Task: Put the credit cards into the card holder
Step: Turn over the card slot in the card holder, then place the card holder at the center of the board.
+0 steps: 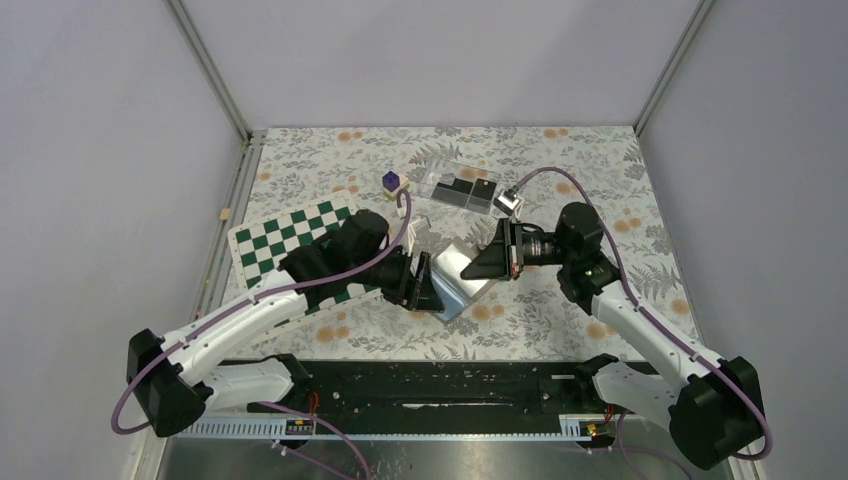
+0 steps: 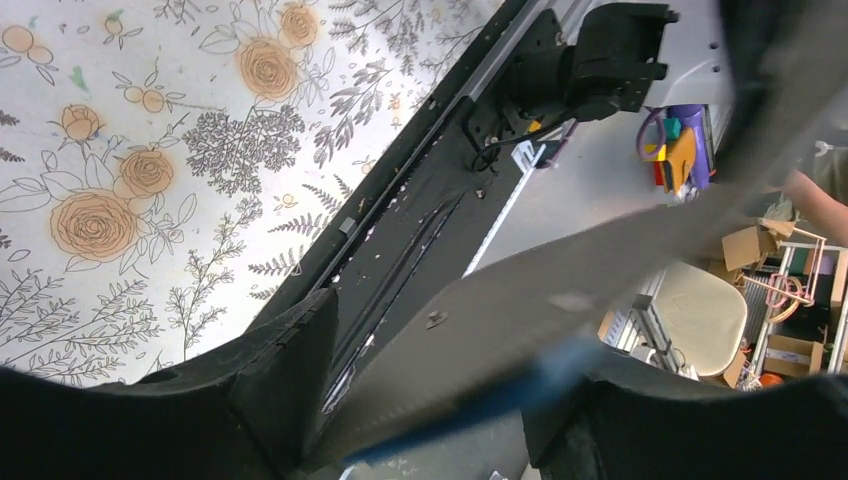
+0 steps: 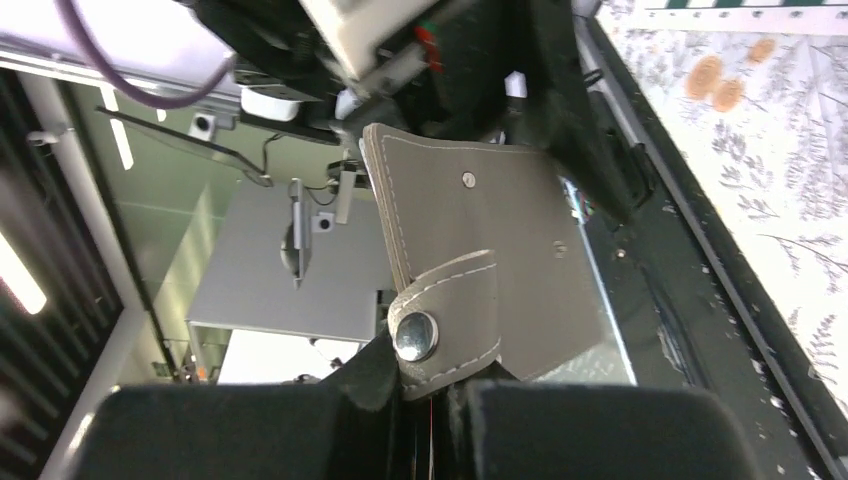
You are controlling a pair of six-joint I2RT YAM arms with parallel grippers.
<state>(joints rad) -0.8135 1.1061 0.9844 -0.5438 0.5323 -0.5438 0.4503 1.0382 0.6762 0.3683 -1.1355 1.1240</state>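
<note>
Both arms reach inward, meeting mid-table. Right gripper (image 1: 472,268) clamps card holder (image 3: 480,230) above table. Left gripper (image 1: 432,292) parted, straddling its edge. Credit cards (image 1: 455,188) in clear box (image 1: 437,179) behind. Floral tablecloth (image 1: 560,310), grey walls (image 1: 420,60).

Purple cube (image 1: 391,181), clear box (image 1: 447,174) and green checkerboard (image 1: 290,235) on floral cloth (image 1: 600,160).

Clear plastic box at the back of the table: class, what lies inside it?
Inside the clear plastic box lie flat black cards, side by side. Whether more are stacked beneath them cannot be seen; the top ones cover that.
</note>
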